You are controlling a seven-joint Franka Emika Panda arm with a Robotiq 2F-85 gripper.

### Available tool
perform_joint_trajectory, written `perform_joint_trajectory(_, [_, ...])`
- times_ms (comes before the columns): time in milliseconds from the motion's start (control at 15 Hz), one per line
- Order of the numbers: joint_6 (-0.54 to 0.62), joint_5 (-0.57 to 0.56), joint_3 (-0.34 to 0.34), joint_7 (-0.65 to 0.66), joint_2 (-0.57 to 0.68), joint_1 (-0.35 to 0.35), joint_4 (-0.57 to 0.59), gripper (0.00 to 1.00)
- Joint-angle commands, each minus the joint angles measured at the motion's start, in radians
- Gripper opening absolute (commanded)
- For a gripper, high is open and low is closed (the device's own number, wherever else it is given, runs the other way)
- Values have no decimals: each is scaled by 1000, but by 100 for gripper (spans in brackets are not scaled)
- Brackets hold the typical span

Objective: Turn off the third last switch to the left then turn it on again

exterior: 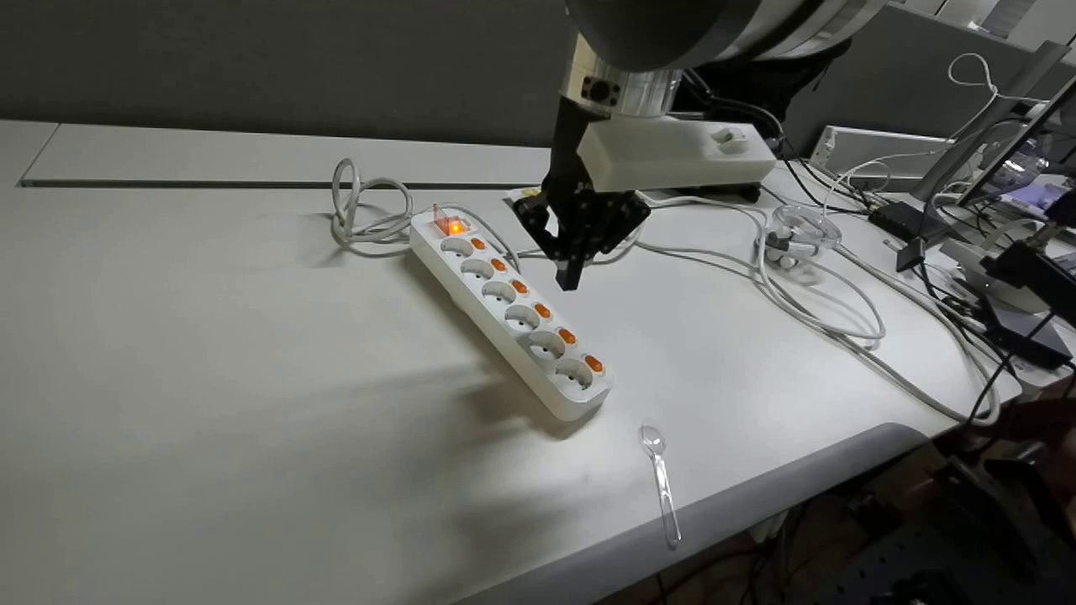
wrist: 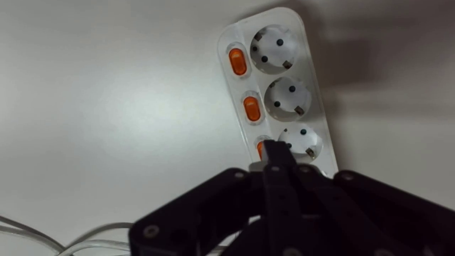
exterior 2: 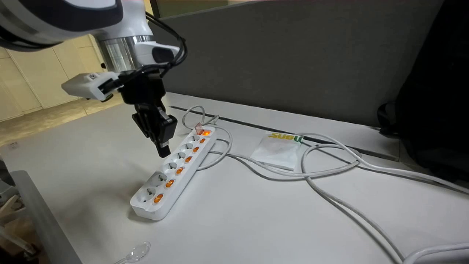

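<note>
A white power strip point(exterior: 508, 305) lies flat on a pale bench point(exterior: 210, 336), mid-frame in an exterior view, its long axis slanting from upper left to lower right. The upper-left end carries a glowing orange main switch point(exterior: 455, 226) beside a raised clear flap point(exterior: 440, 220); the rounded end point(exterior: 588, 395) points to the lower right. Six round sockets point(exterior: 521, 318) line its length, with six small orange switches point(exterior: 542, 311) along the right-hand edge. In an exterior view, with the main switch point(exterior 2: 206, 133) uppermost, the power strip point(exterior 2: 175, 169) slants down towards the lower left. In the wrist view, the rounded end points to the top of the frame, leaning slightly left. The end effector point(exterior: 569, 276) hangs above the power strip, apart from it, its fingers point(wrist: 279, 153) meeting in one narrow downward tip; in the wrist view they partly hide the third switch point(wrist: 260, 149) from the rounded end. A clear container point(exterior: 803, 228) stands at the right in an exterior view, any contents too small to make out. In an exterior view, a white packet point(exterior 2: 278, 150), its inside hidden, lies right of centre beside grey cables point(exterior 2: 322, 174). A clear spoon point(exterior: 660, 479) lies near the bench's edge in both exterior views.
</note>
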Motion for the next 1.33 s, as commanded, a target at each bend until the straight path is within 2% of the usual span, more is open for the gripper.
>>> perform_joint_trajectory(0, [49,-51,-31,19,21,16,8,0])
perform_joint_trajectory(467, [104,-56,-54,-13,90,18,28,0])
perform_joint_trajectory(1267, [87,-49,-58,-52,166,41,84,0])
